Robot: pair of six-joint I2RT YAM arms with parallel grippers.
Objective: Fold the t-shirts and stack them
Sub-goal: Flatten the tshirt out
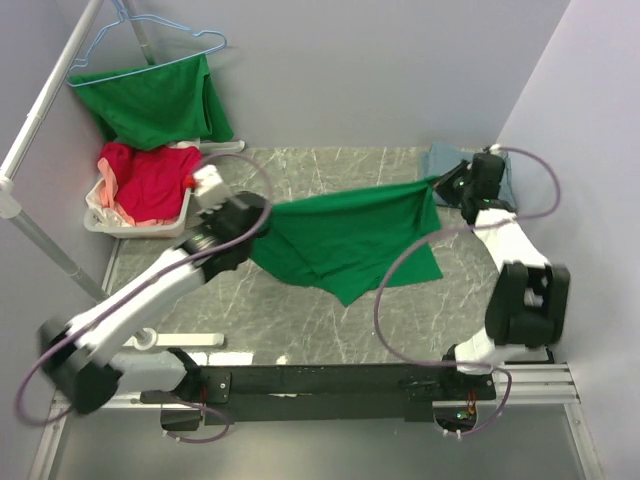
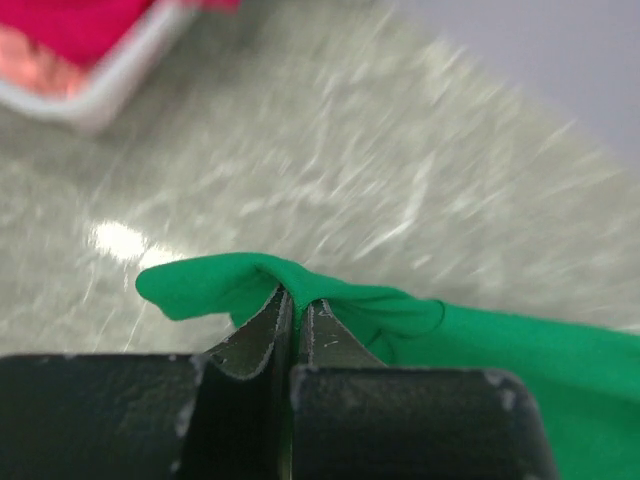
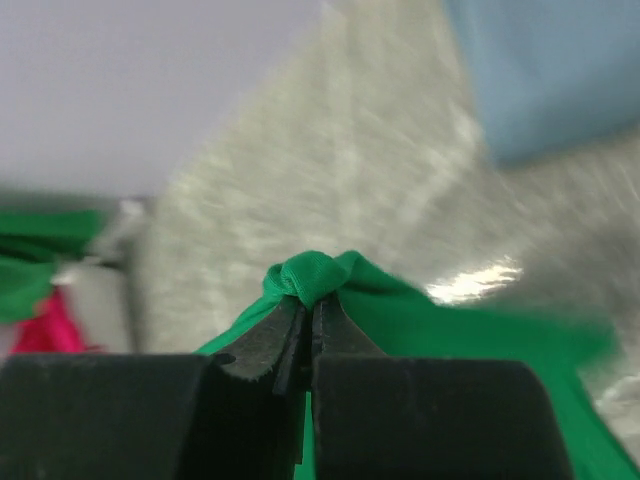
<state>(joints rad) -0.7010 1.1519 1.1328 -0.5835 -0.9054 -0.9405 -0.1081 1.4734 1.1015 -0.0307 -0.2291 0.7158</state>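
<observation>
Right, over my grey marbled surface (image 1: pixel 300 330) I see the bright green cloth t-shirt (image 1: pixel 350 240) hanging stretched between both arms. The left gripper (image 2: pixel 297 302) is clamped on one bunched edge, the right gripper (image 3: pixel 311 303) on the other, near a folded blue-grey tee (image 1: pixel 443 160).

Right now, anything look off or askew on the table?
Nothing damaged or spilled. The spare green tee droops lopsided off its hanger at far left, draped over the lower bar. The held tee sags unevenly between the left gripper and right gripper, normal mid-fold.
</observation>
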